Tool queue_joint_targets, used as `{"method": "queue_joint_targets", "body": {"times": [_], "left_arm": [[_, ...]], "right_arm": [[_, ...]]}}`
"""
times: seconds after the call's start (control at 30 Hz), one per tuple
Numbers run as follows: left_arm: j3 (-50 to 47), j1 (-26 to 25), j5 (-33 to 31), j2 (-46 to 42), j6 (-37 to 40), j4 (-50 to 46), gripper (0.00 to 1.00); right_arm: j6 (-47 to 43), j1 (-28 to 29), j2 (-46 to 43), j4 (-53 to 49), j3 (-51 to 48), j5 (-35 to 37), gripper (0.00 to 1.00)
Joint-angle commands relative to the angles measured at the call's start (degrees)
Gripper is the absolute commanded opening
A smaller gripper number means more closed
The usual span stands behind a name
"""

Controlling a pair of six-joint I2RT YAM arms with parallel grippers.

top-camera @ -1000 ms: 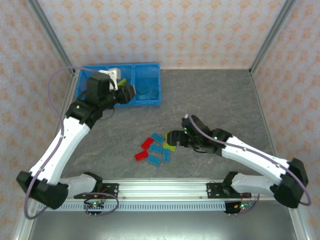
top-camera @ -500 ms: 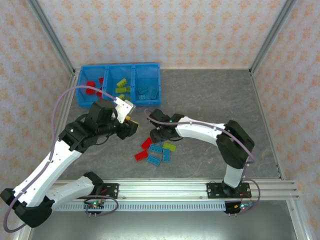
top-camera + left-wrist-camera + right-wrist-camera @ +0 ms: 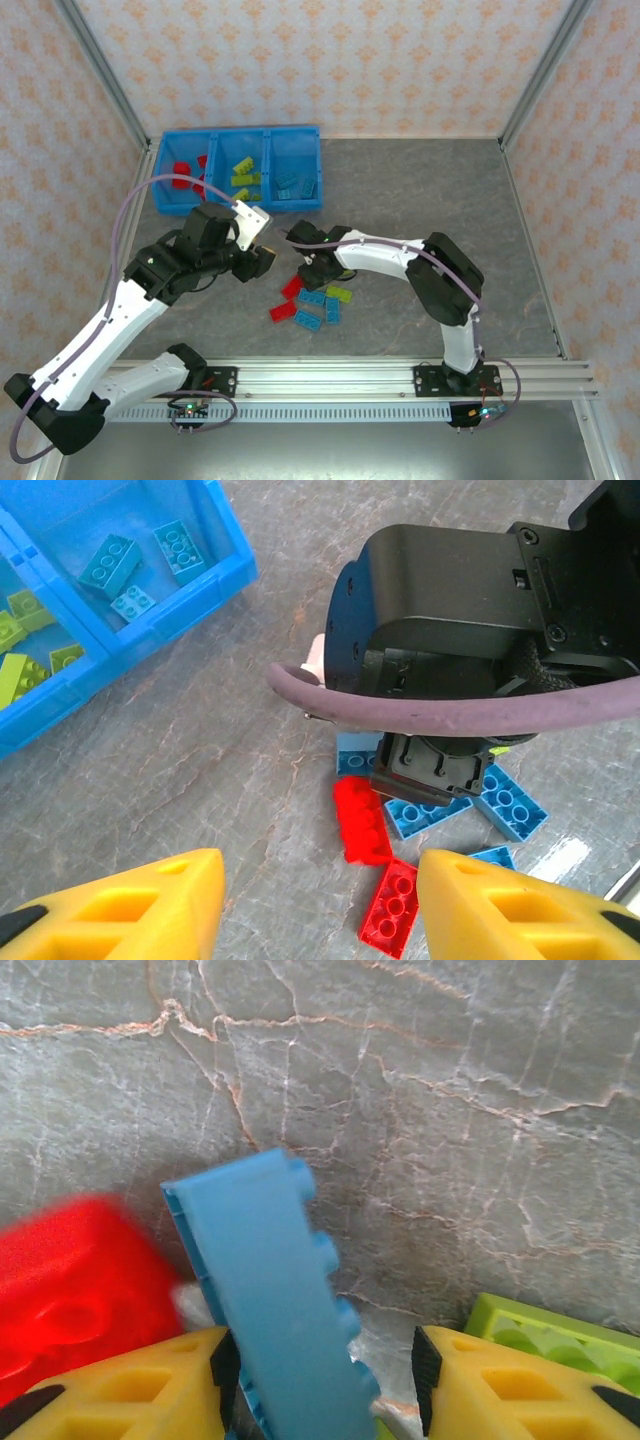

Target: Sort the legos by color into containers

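Loose legos lie mid-table: two red [image 3: 292, 287] [image 3: 281, 311], several light blue [image 3: 312, 297] and two lime green ones [image 3: 340, 294]. My right gripper [image 3: 306, 270] is down at the pile's upper left. In its wrist view a light-blue lego [image 3: 275, 1290] stands tilted on edge between the fingers, against the left pad [image 3: 222, 1365], with a gap to the right pad [image 3: 428, 1365]. My left gripper [image 3: 264, 262] hovers just left of the pile, open [image 3: 320, 900] and empty, above two red legos [image 3: 362, 820] [image 3: 390, 905]. The blue containers [image 3: 238, 148] hold red, green and blue legos.
The right gripper's black body [image 3: 470, 630] sits close in front of my left gripper. A blurred red lego [image 3: 80, 1270] and a green one [image 3: 560, 1340] flank the right fingers. The bin's blue compartment [image 3: 150, 610] lies to the upper left. Patterned walls enclose the table.
My left arm came away from the bin and down to the pile's left side. The right arm swung left across the pile, and its jaws narrowed round the blue lego.
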Motion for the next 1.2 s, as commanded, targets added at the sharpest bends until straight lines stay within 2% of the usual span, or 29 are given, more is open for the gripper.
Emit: {"method": "queue_joint_targets", "body": {"times": [0.0,0.13,0.2,0.23,0.33,0.4,0.5,0.6,0.67,0.8,1.0,1.07,1.17], "left_arm": [[-0.3,0.8,-2.0,0.7,0.7,-0.9,0.55],[-0.2,1.0,-2.2,1.3,0.5,-1.1,0.55],[-0.3,1.0,-2.1,1.2,0.5,-1.0,0.55],[-0.4,1.0,-1.7,1.0,0.6,-0.9,0.56],[-0.7,1.0,-0.4,-0.2,0.8,-0.3,0.61],[-1.2,1.0,0.5,-1.5,0.8,0.6,0.67],[-2.1,1.1,3.6,-4.1,1.4,2.2,0.81],[-3.3,1.3,6.3,-6.6,1.6,4.2,0.93],[-3.9,1.4,6.4,-7.7,1.8,4.9,0.97],[-4.7,1.4,1.6,-8.0,2.6,4.7,1.00],[-4.8,1.4,-3.1,-7.3,2.6,4.4,1.00],[-5.0,1.4,-4.1,-7.3,2.5,4.5,1.00],[-5.1,1.4,-5.4,-7.2,2.5,4.6,1.00]], "right_arm": [[-0.9,0.1,2.5,-2.2,2.0,-0.8,0.49],[-0.3,0.1,3.0,-1.5,2.2,-0.9,0.39],[0.2,0.1,2.0,-1.0,1.8,-1.0,0.31],[0.3,0.1,1.0,-0.5,1.3,-1.0,0.27],[1.6,0.0,-3.7,1.4,-0.6,0.2,0.22],[2.6,0.1,-8.4,3.0,-2.2,2.1,0.18],[3.7,0.0,-16.7,7.4,-5.0,5.1,0.16],[3.1,-0.3,-23.2,16.4,-7.9,9.9,0.17],[2.2,-1.5,-24.0,22.5,-8.0,14.2,0.17],[0.9,-6.4,-15.8,29.0,-0.8,16.0,0.17],[-4.4,-8.6,6.8,18.3,26.3,16.0,0.19],[-5.5,-8.6,12.4,14.3,34.9,17.4,0.27],[-6.6,-8.6,17.7,8.4,44.5,19.2,0.48]]}}
